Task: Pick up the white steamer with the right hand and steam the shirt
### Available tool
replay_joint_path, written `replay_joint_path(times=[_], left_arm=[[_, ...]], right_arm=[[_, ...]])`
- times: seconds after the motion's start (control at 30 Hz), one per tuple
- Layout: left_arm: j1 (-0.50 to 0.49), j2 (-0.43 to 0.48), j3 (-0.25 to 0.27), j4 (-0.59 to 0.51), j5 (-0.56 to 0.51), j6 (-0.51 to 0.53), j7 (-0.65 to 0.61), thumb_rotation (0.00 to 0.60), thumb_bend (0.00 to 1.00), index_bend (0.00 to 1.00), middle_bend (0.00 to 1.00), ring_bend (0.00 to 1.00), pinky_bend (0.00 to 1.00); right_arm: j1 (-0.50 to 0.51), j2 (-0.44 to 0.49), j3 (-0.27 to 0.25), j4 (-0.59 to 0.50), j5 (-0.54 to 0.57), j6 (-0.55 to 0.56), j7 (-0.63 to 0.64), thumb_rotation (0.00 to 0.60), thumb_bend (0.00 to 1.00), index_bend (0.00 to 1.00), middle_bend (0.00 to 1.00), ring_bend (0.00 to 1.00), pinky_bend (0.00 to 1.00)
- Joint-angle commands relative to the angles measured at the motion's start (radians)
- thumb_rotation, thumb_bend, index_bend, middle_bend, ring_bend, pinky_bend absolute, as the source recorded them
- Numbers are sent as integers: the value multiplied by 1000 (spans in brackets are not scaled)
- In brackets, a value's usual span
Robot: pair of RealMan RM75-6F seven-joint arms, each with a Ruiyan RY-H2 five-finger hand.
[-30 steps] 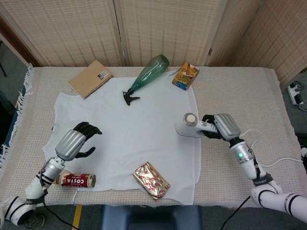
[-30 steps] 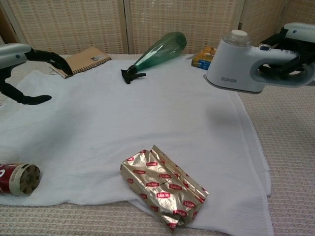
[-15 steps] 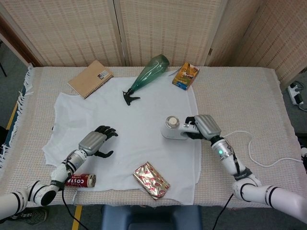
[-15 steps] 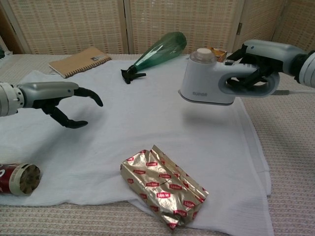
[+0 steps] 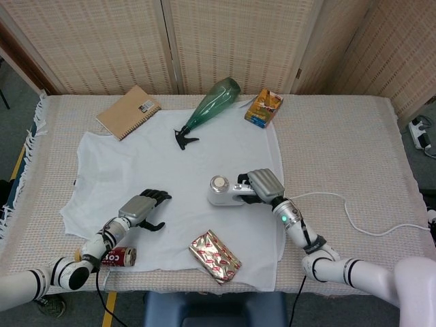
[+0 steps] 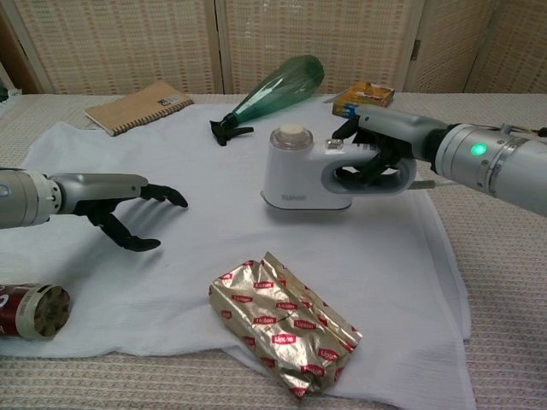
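While the right hand wraps its fingers through the loop handle of the steamer, the pickup part looks done. The steamer sits low over the shirt, right of centre; from the chest view its flat base seems at or just above the cloth, can't tell if it touches. So steaming is at its start, w/ most of the shirt not yet covered, esp. the left half and the sleeves.

Left hand holds nothing, fingers apart and curved, hovering just over the shirt's left part, near the red can.

Steamer: smooth white plastic, rounded body, round cap on top, closed-loop handle, white cord trailing off to the right over the table. Shirt: thin white fabric, spread flat, soft folds at the right edge. Tablecloth: coarse beige weave, fringe on the left side.

Other stuff on or beside the shirt: crinkly foil tea packet at the front, shiny and dented; green glass-look spray bottle lying on its side, black trigger; kraft spiral notebook at back left; small orange box at back.
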Motion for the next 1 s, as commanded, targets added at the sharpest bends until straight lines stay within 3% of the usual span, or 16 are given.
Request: replay_joint_path(times=[0.03,0.27,0.53,0.83,1.0], left_arm=[[-4,-3,6,-3,-5,10,14,432,405,135,102,2,0],[-2,-16,17,-5,1,48,34,428,401,156,98,2,0],[3,-23,29,-12,17,76,46,436,398,158,96,2,0],[6,-15,33,-21,16,93,50,430,396,160,97,2,0],[11,-9,34,-32,15,110,57,433,394,161,97,2,0]], right_arm=[[19,-31,-10,31,-10,-4,-26,600,709,823,886,803,875],[43,-76,-39,109,-22,-18,-104,600,708,823,886,803,875],[25,-64,-54,160,-7,-20,-128,600,709,823,886,803,876],[-22,-23,-54,216,31,-17,-108,600,708,823,886,803,875],[-47,18,-35,169,5,31,-37,600,709,823,886,804,875]])
